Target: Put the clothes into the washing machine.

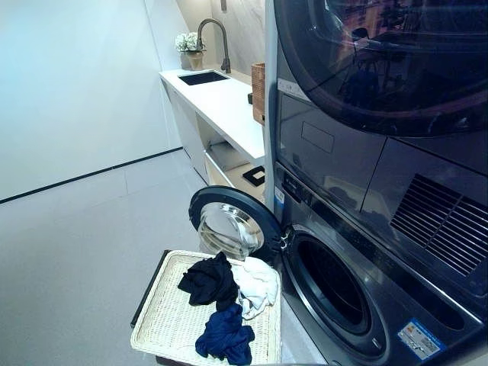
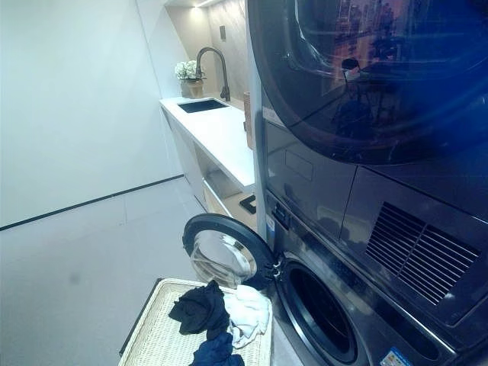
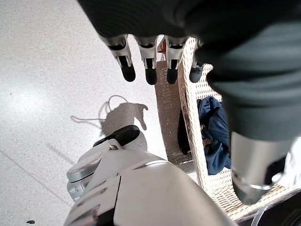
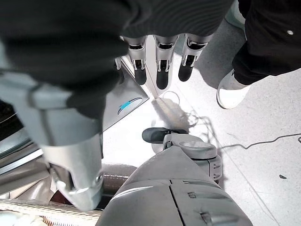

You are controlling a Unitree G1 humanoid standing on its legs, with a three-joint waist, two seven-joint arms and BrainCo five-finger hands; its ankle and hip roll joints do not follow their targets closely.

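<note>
— What is the step now, and how do you do it well?

— No garment is in the drum yet, I think. The clothes lie in the wicker basket (image 1: 164, 324) on the floor, just beside the open washing machine (image 1: 335, 286): a black piece (image 1: 207, 280), a white piece (image 1: 255, 284) and a dark blue piece (image 1: 226, 335). The round door (image 1: 231, 223) stands open behind the basket. The three pieces touch and overlap, so I should pinch one from above, near its middle, and lift it clear before I move to the opening. The black one lies on top of the white one, so it seems the easy first choice. The cloth is soft and will hang down, so I must carry it high over the basket rim.

— And your hands?

— Both hang low and hold nothing. My left hand (image 3: 150, 56) is over the floor at the edge of the basket, fingers relaxed and straight. My right hand (image 4: 162, 61) is the same, fingers loose, pointing to the floor, where a person's shoe (image 4: 233, 89) stands near.
</note>
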